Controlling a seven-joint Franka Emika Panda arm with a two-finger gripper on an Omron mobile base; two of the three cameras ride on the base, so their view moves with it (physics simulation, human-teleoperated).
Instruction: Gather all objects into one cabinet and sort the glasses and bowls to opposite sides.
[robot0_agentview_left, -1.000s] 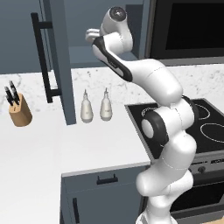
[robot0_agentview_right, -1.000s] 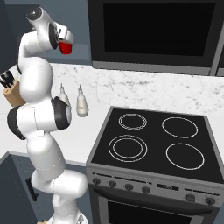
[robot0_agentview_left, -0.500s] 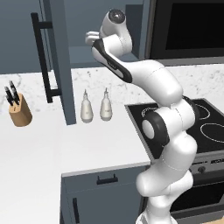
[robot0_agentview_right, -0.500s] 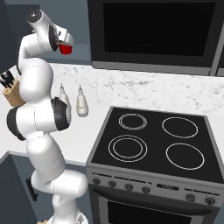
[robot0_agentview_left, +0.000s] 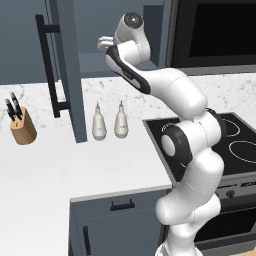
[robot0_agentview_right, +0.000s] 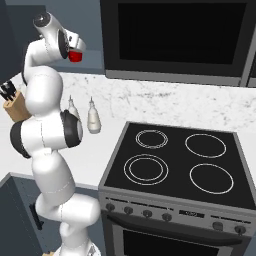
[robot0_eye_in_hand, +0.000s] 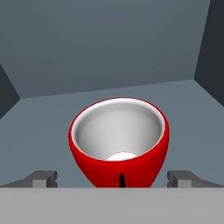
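The fingers (robot0_eye_in_hand: 118, 178) stand wide apart, still either side of the red cup (robot0_eye_in_hand: 119, 142) on the cabinet shelf (robot0_eye_in_hand: 52, 118), apparently placed.

Landmark: black stove (robot0_agentview_right: 177, 167) with four ring burners.
Above stove: dark built-in oven window (robot0_agentview_right: 180, 37).
Behind stove: pale speckled backsplash (robot0_agentview_right: 165, 102).
Left of stove: white counter (robot0_agentview_left: 60, 165), carrying two pale bottles (robot0_agentview_left: 107, 121) and a wooden knife block (robot0_agentview_left: 22, 127).
Below counter: slate drawers (robot0_agentview_left: 115, 220).
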